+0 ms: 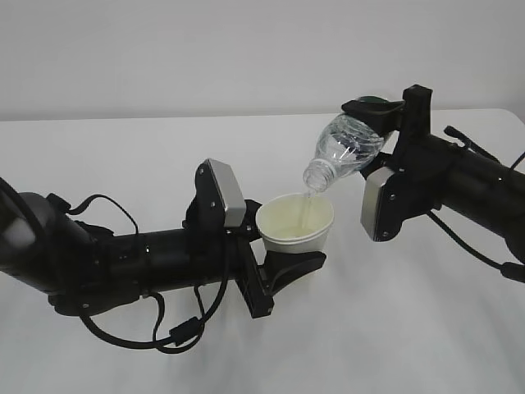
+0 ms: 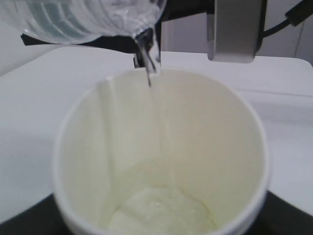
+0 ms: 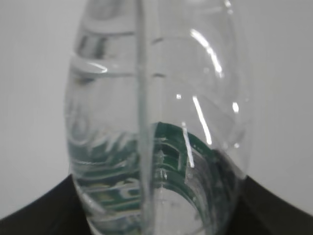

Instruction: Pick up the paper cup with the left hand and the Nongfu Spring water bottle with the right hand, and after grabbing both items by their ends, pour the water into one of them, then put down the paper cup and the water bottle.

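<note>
The water [image 2: 148, 58] is running in a thin stream from the neck of the Nongfu Spring water bottle [image 1: 344, 152] into the paper cup [image 1: 295, 222] — the pour itself is the step in hand. A shallow pool is collecting at the cup's bottom, visible in the left wrist view; the cup is far from full. The bottle is tilting neck-down toward the left, its mouth sitting just above the cup's far rim, not touching it. Some water is remaining in the bottle's body, as the right wrist view shows.

The left gripper [image 1: 283, 261] is holding the cup upright above the table [image 1: 123, 156], jaws clamped on its lower part. The right gripper [image 1: 379, 111] is gripping the bottle at its base end, jaws clamped on the plastic, and the bottle is likewise hanging clear of the table.

Judgement on what follows: the right arm needs to keep the mouth over the cup until the flow is finishing, then right the bottle — a drift sideways would likely spill onto the table. Both items are then due to be set down upright and released.
</note>
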Tool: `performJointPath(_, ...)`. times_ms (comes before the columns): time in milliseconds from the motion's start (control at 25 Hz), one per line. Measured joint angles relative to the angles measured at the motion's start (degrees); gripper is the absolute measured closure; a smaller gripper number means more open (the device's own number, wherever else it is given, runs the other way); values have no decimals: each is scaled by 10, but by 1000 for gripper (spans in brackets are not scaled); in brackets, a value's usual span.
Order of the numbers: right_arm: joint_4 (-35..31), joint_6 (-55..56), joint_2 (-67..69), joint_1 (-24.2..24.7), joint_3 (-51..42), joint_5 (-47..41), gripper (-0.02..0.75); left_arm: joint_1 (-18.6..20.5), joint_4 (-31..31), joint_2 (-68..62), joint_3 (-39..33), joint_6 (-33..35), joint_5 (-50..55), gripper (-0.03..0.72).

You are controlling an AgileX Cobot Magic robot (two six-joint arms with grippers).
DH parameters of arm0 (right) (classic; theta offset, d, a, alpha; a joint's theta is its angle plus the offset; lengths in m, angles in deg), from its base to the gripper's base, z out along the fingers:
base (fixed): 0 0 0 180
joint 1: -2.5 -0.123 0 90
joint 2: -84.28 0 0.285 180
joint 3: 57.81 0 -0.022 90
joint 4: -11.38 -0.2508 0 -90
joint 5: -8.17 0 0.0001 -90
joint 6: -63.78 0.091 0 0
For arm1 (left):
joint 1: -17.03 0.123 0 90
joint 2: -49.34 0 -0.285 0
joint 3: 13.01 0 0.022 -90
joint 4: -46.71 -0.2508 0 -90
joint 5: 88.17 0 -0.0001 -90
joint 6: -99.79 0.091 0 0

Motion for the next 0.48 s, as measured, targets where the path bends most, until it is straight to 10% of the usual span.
performJointPath(480, 0, 0, 0, 0, 0, 0, 274, 0, -1, 0, 0, 0, 1, 225)
